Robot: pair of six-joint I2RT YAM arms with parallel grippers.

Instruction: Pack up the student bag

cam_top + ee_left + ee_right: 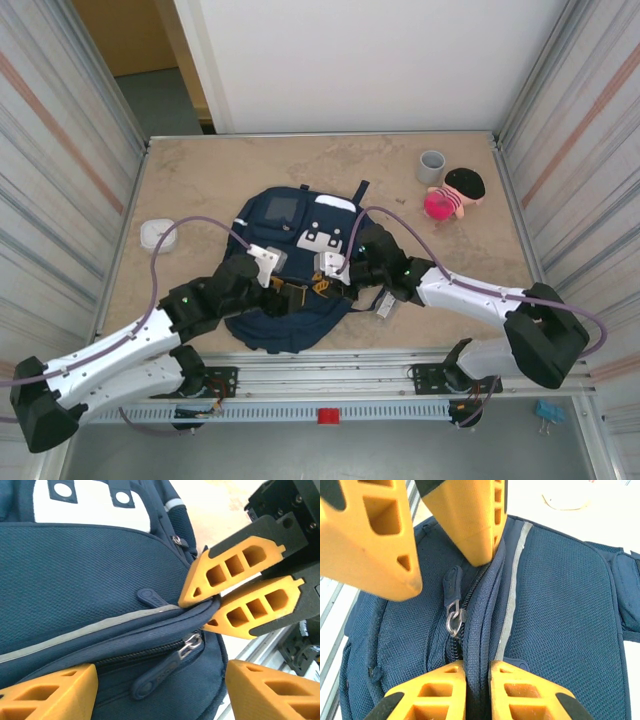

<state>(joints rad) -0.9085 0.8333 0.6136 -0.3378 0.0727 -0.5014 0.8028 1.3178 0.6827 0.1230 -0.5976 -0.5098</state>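
Pinching a fold of the student bag (300, 200) — laid flat mid-tabletop, close to the near edge — beside its zip pull (453, 615) with the right gripper (477, 667), jaws closed on the fabric; straddling the same zip with the left gripper (161, 680), jaws spread wide and gripping nothing; off by the far right corner, a grey cup (431, 165) and a doll (455, 192)

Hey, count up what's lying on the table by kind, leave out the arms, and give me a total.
Bag: 1
Cup: 1
Doll: 1
White container: 1
Total: 4
A small pale thing beside the bag is too unclear to count.
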